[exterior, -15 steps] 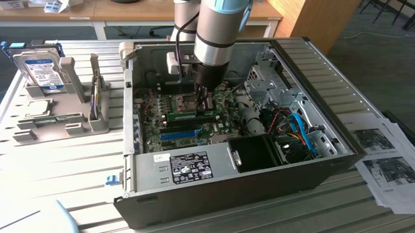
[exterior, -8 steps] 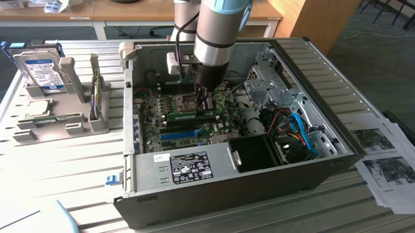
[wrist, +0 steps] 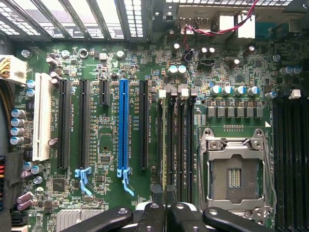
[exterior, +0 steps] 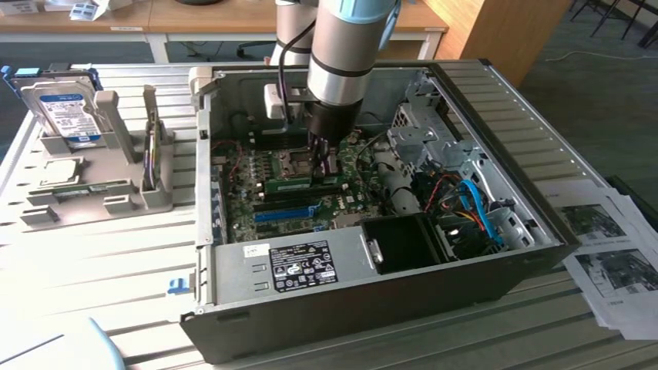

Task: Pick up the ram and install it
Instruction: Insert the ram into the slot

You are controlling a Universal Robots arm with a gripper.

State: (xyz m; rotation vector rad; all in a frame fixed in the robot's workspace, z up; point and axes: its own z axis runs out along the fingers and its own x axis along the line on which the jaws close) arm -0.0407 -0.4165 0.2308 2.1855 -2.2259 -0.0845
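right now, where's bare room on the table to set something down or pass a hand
Bare table slats lie between the grey holder and the computer case. More bare slats show at the exterior view's lower right, between the case and the papers. Inside the case is crowded: the claw stands over the ram, with cables beside.

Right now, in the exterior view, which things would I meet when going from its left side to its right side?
Blue-labelled hard drive → open computer case → printed sheets.
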